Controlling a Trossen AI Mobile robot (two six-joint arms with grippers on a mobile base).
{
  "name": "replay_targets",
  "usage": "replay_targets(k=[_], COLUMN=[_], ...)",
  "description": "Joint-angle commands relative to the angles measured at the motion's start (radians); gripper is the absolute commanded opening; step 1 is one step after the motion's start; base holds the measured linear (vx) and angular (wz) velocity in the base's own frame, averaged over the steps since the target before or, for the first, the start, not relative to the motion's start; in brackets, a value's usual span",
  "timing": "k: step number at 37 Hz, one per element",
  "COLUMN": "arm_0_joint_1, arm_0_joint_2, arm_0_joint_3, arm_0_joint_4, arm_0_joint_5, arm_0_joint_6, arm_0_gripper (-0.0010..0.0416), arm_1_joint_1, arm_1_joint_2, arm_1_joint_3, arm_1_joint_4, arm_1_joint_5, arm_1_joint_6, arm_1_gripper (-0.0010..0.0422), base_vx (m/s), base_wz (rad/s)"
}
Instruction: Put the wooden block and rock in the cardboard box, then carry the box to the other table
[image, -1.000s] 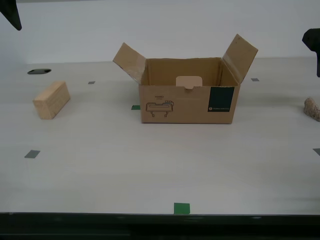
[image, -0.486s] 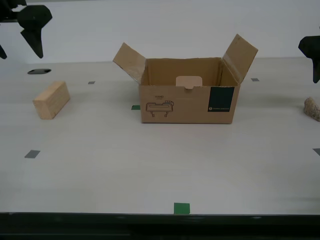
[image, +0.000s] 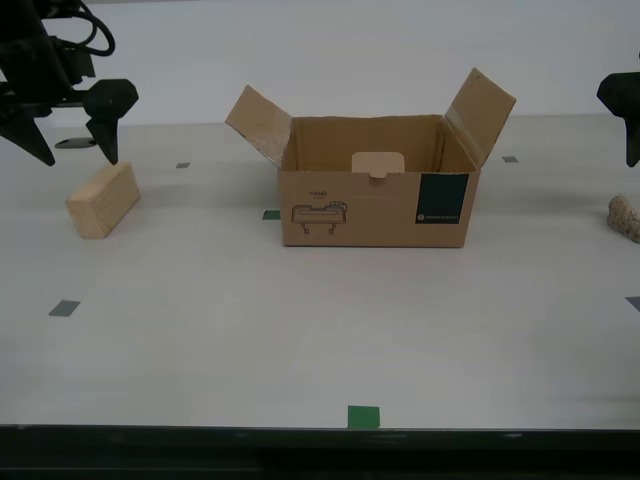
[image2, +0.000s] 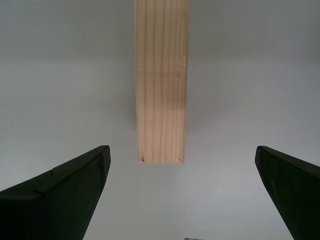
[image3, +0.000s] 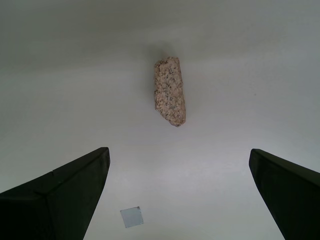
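Second wrist view shows the block (image2: 161, 80) lying long-ways straight ahead of my second claw (image2: 182, 192), whose jaws are spread wide with nothing between them; the block's near end sits centred in the gap, a bit ahead of the tips. In the exterior view the block (image: 102, 200) lies at the left of the frame on the tabletop (image: 300, 330), with that claw (image: 68, 140) hanging just above and behind it, clear of the wood. The box (image: 375, 190) stands open at centre frame, well apart from the block, flaps up and empty as far as can be seen. The rock (image: 625, 218) is at the right edge; in the first wrist view it (image3: 170, 91) lies ahead of my first claw (image3: 179, 192), likewise wide open and empty. To grasp well, I judge the second claw should come down and forward until the jaws straddle the block's narrow width near mid-length, then close squarely on the long faces; gripping near the end risks the block pivoting. The smooth wood may slip, so a firm, level pinch suits it.
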Motion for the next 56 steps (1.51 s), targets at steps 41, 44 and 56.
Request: replay_targets(k=[41,44,56], arm_0_joint_1=[0.002,0.002,0.002], arm_0_joint_2=[0.000,0.000,0.060], arm_0_joint_3=[-0.007,-0.007,-0.007], arm_0_joint_4=[0.005,0.008,0.030], arm_0_joint_5=[-0.026,-0.026,-0.055], arm_0_joint_6=[0.002,0.002,-0.022], arm_0_gripper=[0.0388,0.0387,0.0387], arm_1_joint_1=[0.010,0.010,0.010], arm_1_joint_2=[0.340,0.339,0.356], arm_1_joint_3=[0.216,0.216,0.201], arm_1_joint_4=[0.068,0.074,0.073], arm_1_joint_5=[0.003,0.003,0.002], arm_1_joint_6=[0.007,0.007,-0.003], arm_1_gripper=[0.0398,0.0398,0.0398], base_vx=[0.000,0.000,0.000], base_wz=[0.000,0.000,0.000])
